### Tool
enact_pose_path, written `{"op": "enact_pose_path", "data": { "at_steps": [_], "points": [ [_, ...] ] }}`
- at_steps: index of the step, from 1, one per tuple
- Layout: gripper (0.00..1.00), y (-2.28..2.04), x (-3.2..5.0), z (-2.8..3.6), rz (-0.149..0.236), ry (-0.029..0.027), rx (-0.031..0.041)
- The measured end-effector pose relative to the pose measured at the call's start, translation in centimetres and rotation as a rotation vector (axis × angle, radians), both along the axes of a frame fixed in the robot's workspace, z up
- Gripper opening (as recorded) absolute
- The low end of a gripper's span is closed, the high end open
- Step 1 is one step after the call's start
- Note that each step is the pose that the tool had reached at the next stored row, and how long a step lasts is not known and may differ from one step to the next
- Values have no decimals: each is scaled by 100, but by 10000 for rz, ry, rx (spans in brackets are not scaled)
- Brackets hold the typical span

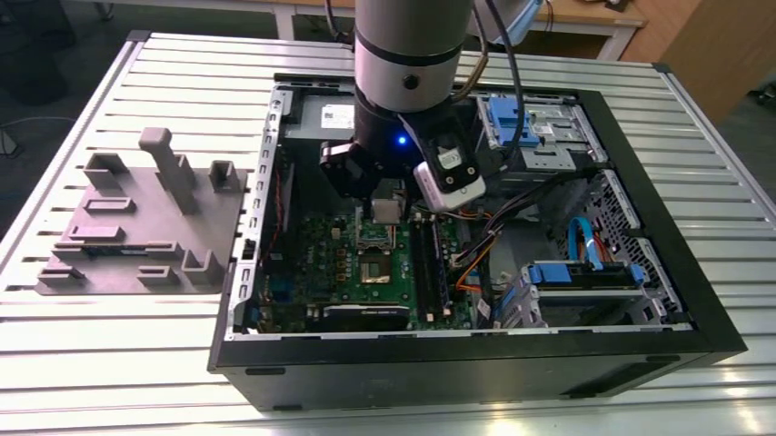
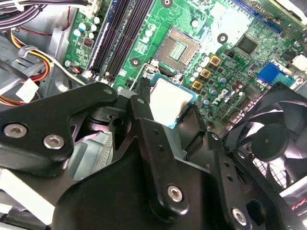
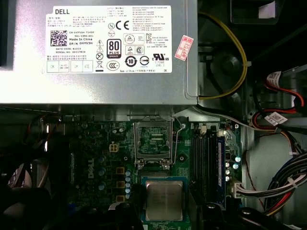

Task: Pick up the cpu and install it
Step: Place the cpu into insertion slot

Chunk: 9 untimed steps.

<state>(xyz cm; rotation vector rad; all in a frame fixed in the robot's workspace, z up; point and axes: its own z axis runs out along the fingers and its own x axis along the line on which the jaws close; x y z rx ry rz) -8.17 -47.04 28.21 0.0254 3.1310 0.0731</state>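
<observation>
So the gripper (image 2: 169, 109) has its fingers (image 2: 142, 108) pinched on two edges of the cpu (image 2: 169, 97), just beside the open socket (image 2: 178, 48) mid-motherboard (image 2: 230, 72).

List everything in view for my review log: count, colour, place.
cpu: one, silver-grey top, between the tool's fingers, just above the motherboard beside the socket
socket: one, metal frame, empty, on the motherboard
motherboard: one, green, inside the case
power supply: one, grey with a white label, inside the case next to the motherboard
fan: one, black, at the motherboard's edge
cables: several, mixed colours, inside the case
case: one, black, open, on the table
fixture tray: one, grey, on the table at the exterior view's left
table: one, pale slatted metal
arm: one, grey and black, over the case
tool: one, black, shut on the cpu
</observation>
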Motion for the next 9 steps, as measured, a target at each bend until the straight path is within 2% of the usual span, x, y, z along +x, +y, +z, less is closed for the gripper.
{"op": "enact_pose_path", "data": {
  "at_steps": [9],
  "points": [
    [47,0,0,-1,0,0,0]
  ]
}}
